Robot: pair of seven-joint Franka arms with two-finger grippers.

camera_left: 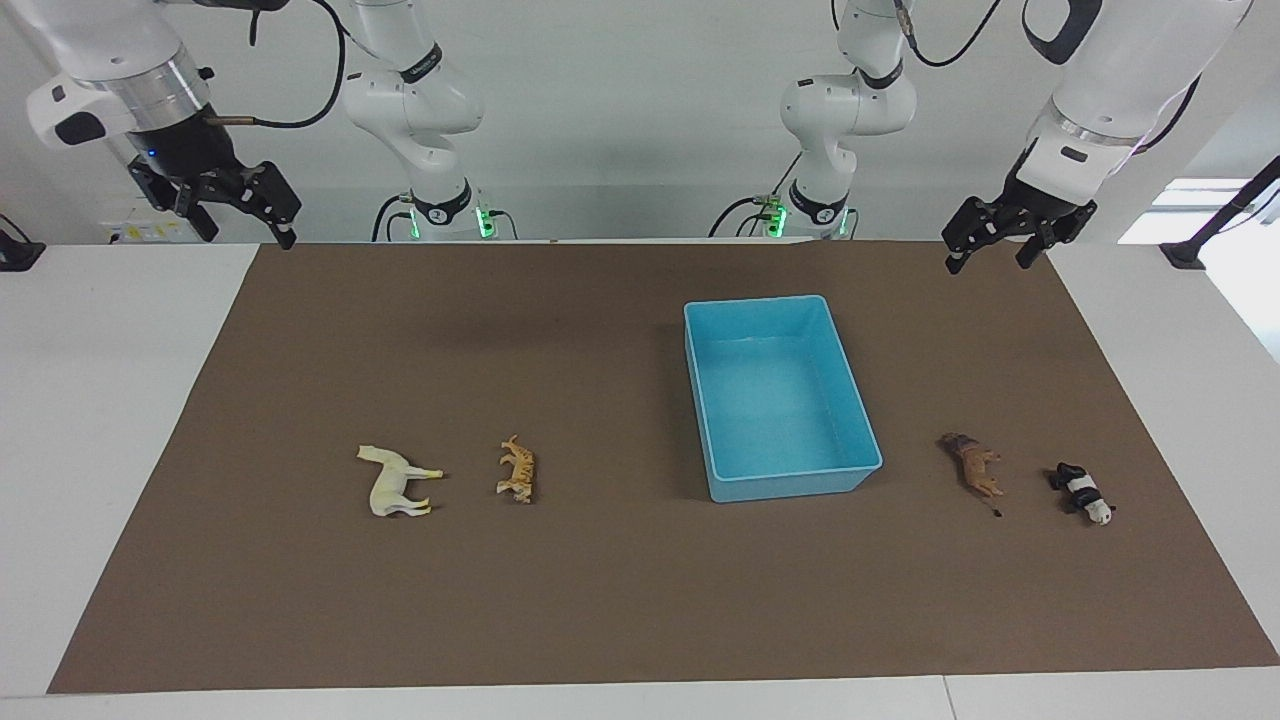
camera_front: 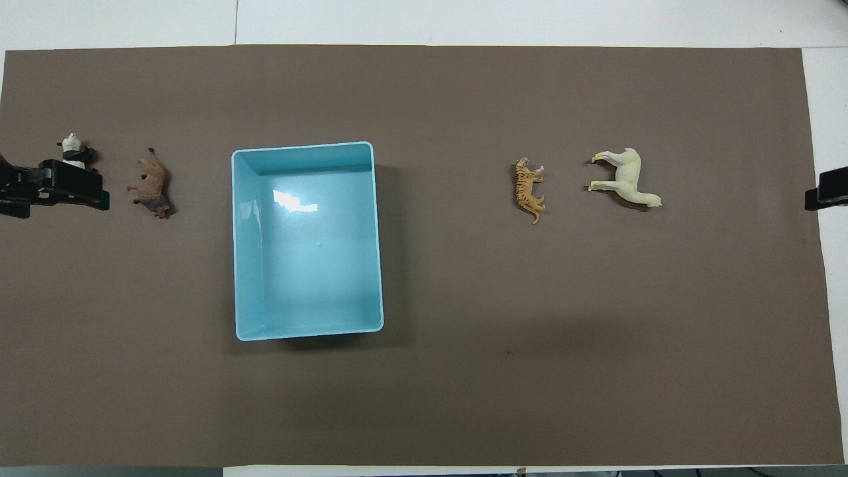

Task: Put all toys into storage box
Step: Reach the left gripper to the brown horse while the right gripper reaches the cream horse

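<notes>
The light blue storage box (camera_left: 790, 488) stands empty on the brown mat; it also shows in the overhead view (camera_front: 308, 333). The cream-white horse (camera_left: 392, 484) (camera_front: 629, 179) and the orange tiger (camera_left: 518, 470) (camera_front: 528, 190) lie on their sides toward the right arm's end. The brown lion (camera_left: 974, 464) (camera_front: 154, 185) and the panda (camera_left: 1083, 493) (camera_front: 71, 147) lie toward the left arm's end. My left gripper (camera_left: 987, 265) (camera_front: 66, 187) is open and raised high over the mat's left end. My right gripper (camera_left: 249, 240) (camera_front: 825, 192) is open and raised at the other end.
The brown mat (camera_left: 620, 600) covers most of the white table (camera_left: 100, 420). The four toys lie in a row level with the box's end farthest from the robots. The two arm bases (camera_left: 440, 215) stand at the table's edge.
</notes>
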